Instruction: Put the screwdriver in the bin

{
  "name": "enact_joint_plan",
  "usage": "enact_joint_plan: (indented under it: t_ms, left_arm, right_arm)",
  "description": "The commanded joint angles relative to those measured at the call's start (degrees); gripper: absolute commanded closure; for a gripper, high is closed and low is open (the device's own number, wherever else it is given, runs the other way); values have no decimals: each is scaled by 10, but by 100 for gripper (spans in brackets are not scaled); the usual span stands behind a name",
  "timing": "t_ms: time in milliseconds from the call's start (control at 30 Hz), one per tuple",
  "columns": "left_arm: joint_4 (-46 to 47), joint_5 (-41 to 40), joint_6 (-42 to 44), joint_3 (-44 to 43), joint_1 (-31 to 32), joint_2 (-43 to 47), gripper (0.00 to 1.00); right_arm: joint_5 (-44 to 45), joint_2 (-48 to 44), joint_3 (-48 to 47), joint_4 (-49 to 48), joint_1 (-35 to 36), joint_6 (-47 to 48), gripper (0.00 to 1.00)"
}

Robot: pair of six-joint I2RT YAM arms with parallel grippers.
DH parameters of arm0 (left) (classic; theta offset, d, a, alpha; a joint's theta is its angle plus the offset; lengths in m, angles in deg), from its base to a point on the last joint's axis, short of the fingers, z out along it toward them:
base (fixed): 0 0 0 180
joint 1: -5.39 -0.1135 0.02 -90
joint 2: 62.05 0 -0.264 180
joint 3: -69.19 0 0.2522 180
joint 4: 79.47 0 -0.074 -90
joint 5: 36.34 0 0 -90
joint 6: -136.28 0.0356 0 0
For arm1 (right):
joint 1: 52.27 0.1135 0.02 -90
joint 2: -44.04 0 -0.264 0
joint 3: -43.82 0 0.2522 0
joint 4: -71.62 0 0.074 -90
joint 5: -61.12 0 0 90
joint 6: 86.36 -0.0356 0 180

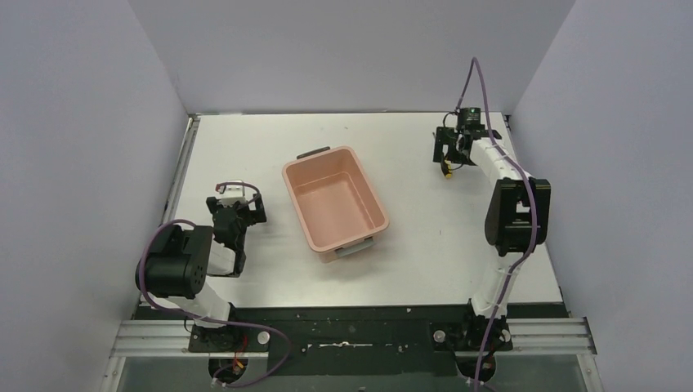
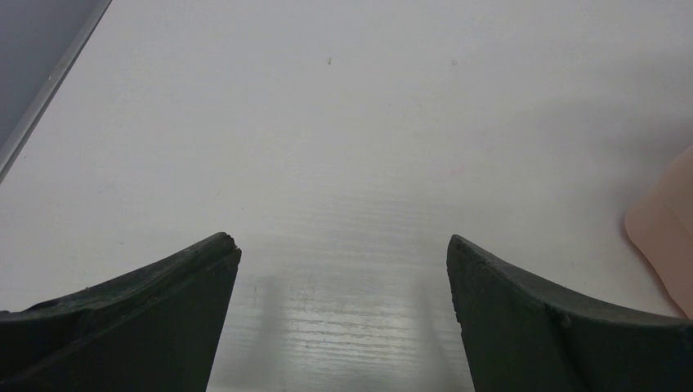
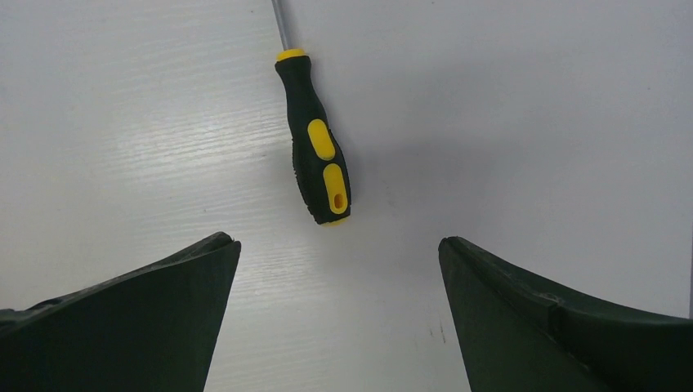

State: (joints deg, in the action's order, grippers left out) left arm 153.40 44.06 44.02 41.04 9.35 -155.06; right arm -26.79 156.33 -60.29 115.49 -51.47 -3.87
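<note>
The screwdriver (image 3: 317, 159), with a black and yellow handle, lies flat on the white table just ahead of my right gripper (image 3: 337, 245). Its shaft points away and runs off the top of the right wrist view. That gripper is open and empty, jaws wide to either side. In the top view only a yellow bit of the screwdriver (image 1: 447, 171) shows beside the right gripper (image 1: 448, 158) at the far right. The salmon-pink bin (image 1: 335, 202) stands empty mid-table. My left gripper (image 1: 237, 206) is open and empty left of the bin, low over bare table (image 2: 342, 245).
Grey walls close in the table on the left, back and right. A metal rail (image 1: 184, 171) runs along the table's left edge. A corner of the bin (image 2: 666, 237) shows at the right of the left wrist view.
</note>
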Motion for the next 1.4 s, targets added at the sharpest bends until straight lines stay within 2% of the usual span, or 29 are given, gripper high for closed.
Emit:
enact_joint_plan:
  t_ms: [0, 200, 300, 367, 500, 600, 633, 867, 1067, 1233, 1367]
  left_arm:
    - [26, 2, 4, -2, -2, 7, 3]
    - [26, 2, 3, -2, -2, 7, 3]
    - [26, 2, 4, -2, -2, 7, 3]
    - [25, 2, 4, -2, -2, 7, 3]
    - [25, 2, 4, -2, -2, 8, 3]
    - [25, 2, 4, -2, -2, 7, 3]
    - [25, 2, 4, -2, -2, 8, 3]
    - [25, 1, 4, -2, -2, 8, 3]
    - [25, 2, 4, -2, -2, 8, 3]
    - [25, 2, 4, -2, -2, 7, 3]
    - [25, 2, 4, -2, -2, 8, 3]
  right_arm:
    - [-2, 43, -66, 39, -2, 18, 1]
    - [-14, 112, -109, 47, -3, 37, 8]
    - [-16, 140, -120, 41, -3, 49, 15]
    - [-35, 156, -131, 44, -3, 50, 30]
    - [-49, 168, -152, 57, -3, 32, 74]
    - [-48, 146, -153, 52, -2, 24, 96]
    - [-46, 131, -151, 54, -2, 19, 100]
    - [-7, -38, -76, 70, -2, -71, 100]
    - [-9, -179, -59, 157, 19, -110, 100]
    - [5, -267, -72, 222, 83, -165, 100]
    - [18, -313, -70, 239, 165, -202, 100]
